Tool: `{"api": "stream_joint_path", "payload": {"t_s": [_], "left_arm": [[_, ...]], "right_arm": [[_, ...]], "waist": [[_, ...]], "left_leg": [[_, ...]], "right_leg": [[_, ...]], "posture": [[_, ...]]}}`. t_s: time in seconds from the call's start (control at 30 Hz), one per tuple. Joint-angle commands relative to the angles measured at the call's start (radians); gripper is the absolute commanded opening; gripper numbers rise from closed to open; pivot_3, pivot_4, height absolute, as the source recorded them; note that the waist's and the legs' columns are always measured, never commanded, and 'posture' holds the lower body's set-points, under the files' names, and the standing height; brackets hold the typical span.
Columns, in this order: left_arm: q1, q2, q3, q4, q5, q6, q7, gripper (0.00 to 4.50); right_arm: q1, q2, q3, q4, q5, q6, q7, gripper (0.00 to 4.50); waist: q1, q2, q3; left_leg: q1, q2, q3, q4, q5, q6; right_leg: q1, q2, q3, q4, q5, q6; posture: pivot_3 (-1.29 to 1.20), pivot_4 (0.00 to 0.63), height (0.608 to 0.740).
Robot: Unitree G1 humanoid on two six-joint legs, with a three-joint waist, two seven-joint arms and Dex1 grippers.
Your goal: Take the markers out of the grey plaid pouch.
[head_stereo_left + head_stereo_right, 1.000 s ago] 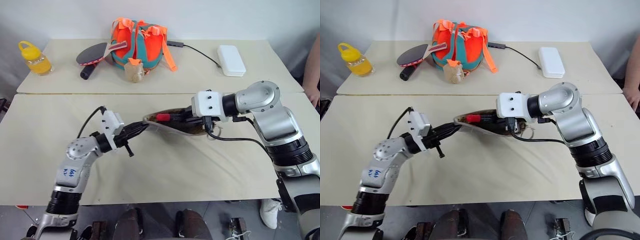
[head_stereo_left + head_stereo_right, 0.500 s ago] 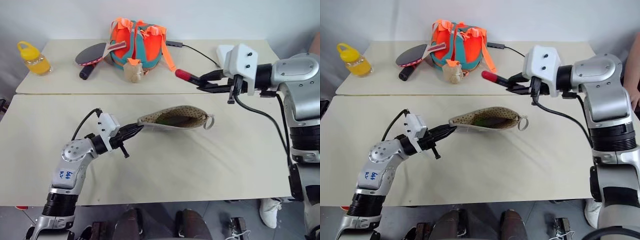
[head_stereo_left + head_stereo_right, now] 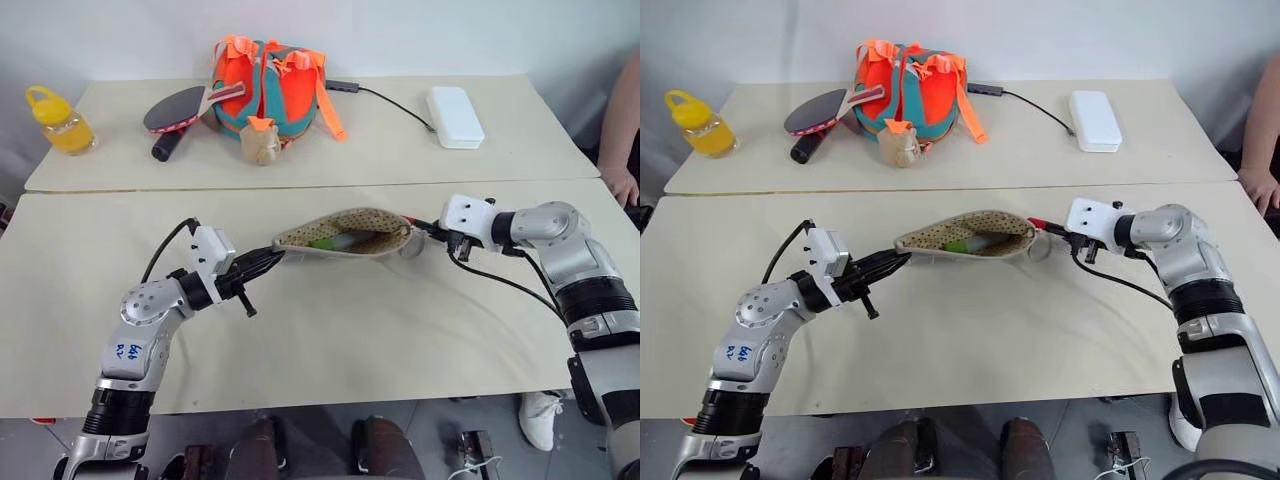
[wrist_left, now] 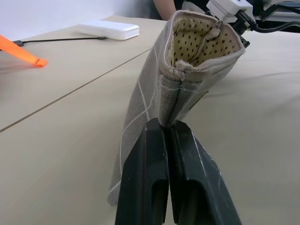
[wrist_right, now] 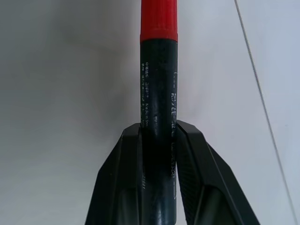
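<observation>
The soft grey plaid pouch (image 3: 345, 233) sags from the left tool (image 4: 167, 133), clamped at its nine-o'clock corner; the right tool (image 5: 158, 138) pinches the stiff, light red-capped marker (image 5: 158, 75) mid-barrel.

Lab-like test room: two plain beige tables (image 3: 300, 330) pushed together, bare white wall (image 3: 400, 30).

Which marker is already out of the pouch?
The red-capped marker, pinched in the right gripper beside the grey plaid pouch. The green-ended marker lies inside the open pouch.
</observation>
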Motion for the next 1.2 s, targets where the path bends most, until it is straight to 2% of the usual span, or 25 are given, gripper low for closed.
{"api": "stream_joint_path", "payload": {"t_s": [0.03,0.27,0.43,0.63,0.73,0.87,0.93,1.07,1.2], "left_arm": [[0.001,0.01,0.016,-0.051,-0.022,0.003,-0.008,0.0],[-0.002,0.0,0.009,-0.054,-0.023,0.011,-0.008,0.0],[0.001,-0.001,0.009,-0.059,-0.024,0.016,-0.01,0.0],[-0.004,-0.007,0.008,-0.068,-0.037,0.05,-0.003,0.0],[-0.016,-0.025,0.012,-0.08,-0.058,0.085,0.015,0.0],[-0.03,-0.04,0.016,-0.096,-0.084,0.124,0.03,0.0],[-0.034,-0.041,0.016,-0.1,-0.09,0.137,0.034,0.0],[-0.037,-0.041,0.006,-0.123,-0.109,0.183,0.035,0.0],[-0.034,-0.053,-0.004,-0.162,-0.14,0.241,0.047,0.0]], "right_arm": [[-0.017,-0.024,-0.004,0.004,-0.013,-0.019,0.011,0.61],[0.004,-0.039,-0.035,-0.073,0.034,0.034,0.099,2.86],[-0.018,-0.062,-0.11,-0.217,0.165,0.159,0.211,2.86],[-0.124,-0.022,-0.184,-0.367,0.289,0.255,0.221,2.86],[-0.11,0.019,-0.186,-0.531,0.391,0.353,0.261,2.24],[-0.046,0.057,-0.14,-0.766,0.485,0.51,0.286,0.86],[-0.005,0.069,-0.093,-0.826,0.462,0.526,0.273,0.08],[0.042,0.077,0.022,-0.737,0.239,0.361,0.153,0.03],[0.058,0.073,0.073,-0.691,0.164,0.284,0.139,0.03]], "waist": [[-0.001,0.0,0.0],[-0.001,0.0,0.0],[-0.001,0.0,0.0],[-0.005,0.0,0.0],[-0.003,0.0,0.0],[0.008,0.0,0.0],[0.015,0.0,0.0],[0.017,0.0,0.0],[0.017,0.0,0.0]], "left_leg": [[0.0,0.0,0.0,0.0,0.0,0.0],[0.0,0.0,0.0,0.0,0.0,0.0],[0.0,0.0,0.0,0.0,0.0,0.0],[0.0,0.0,-0.001,0.0,0.0,0.0],[0.0,0.0,-0.002,0.0,0.0,0.0],[0.0,0.0,-0.002,0.0,0.0,0.0],[0.0,0.0,-0.002,0.0,0.0,0.0],[0.0,0.0,-0.001,0.001,0.0,0.0],[0.0,0.0,-0.001,0.002,0.0,0.0]], "right_leg": [[0.0,0.0,0.0,0.0,0.0,0.0],[0.0,0.0,0.0,0.0,0.0,0.0],[0.0,0.0,0.0,0.0,0.0,0.0],[0.0,0.0,0.0,0.001,0.0,0.0],[0.001,0.0,-0.001,0.0,0.0,0.0],[0.001,0.0,-0.001,0.0,0.0,0.0],[0.001,0.0,-0.001,0.0,0.0,0.0],[0.001,0.0,-0.001,0.0,0.0,0.0],[0.001,0.0,0.0,0.0,0.0,0.0]], "posture": [[0.0,0.15,0.74],[0.0,0.15,0.74],[0.0,0.15,0.74],[0.0,0.15,0.74],[0.0,0.15,0.74],[0.0,0.15,0.74],[0.0,0.15,0.74],[0.0,0.15,0.74],[0.0,0.15,0.74]]}}
